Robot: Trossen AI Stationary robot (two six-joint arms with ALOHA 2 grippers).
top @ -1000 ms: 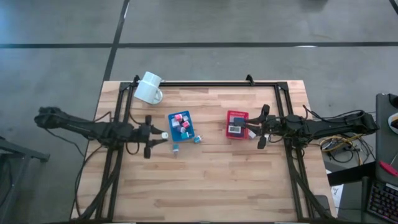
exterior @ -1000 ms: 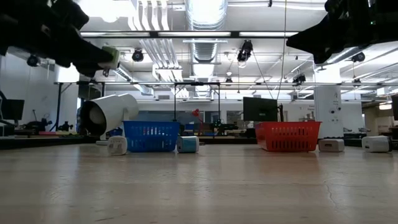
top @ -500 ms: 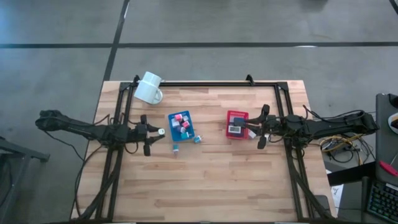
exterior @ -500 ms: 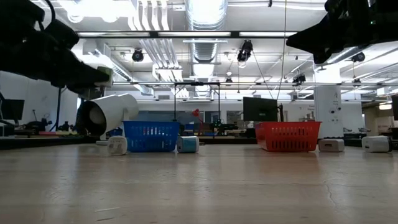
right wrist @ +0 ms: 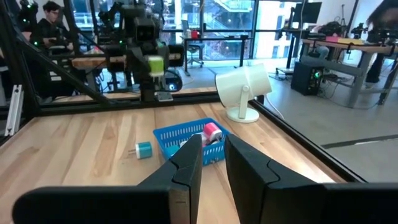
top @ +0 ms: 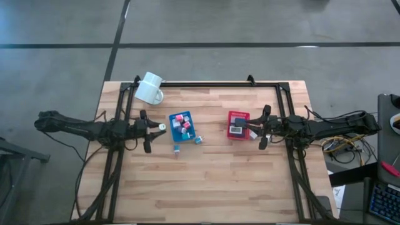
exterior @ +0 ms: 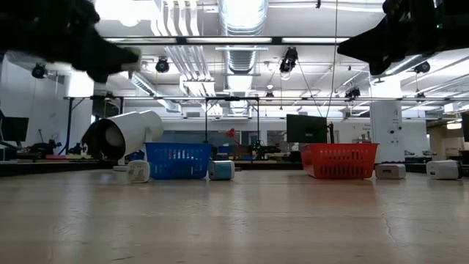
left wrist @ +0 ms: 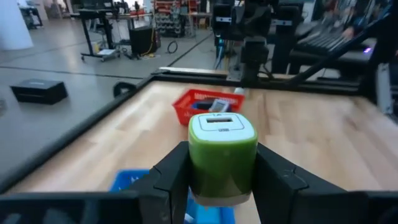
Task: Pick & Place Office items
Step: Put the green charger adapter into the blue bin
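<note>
Fingers of left gripper hide green block's sides.

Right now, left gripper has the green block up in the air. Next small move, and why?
Probably carry it over the blue basket and lower it. The left gripper is shut on the green-and-white block, held above the table just left of that basket, which already holds similar small blocks. The right gripper waits empty near the red basket.

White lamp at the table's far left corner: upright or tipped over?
Upright. The white lamp stands upright, its open mouth facing sideways in the low view, base resting on the wooden table.
</note>
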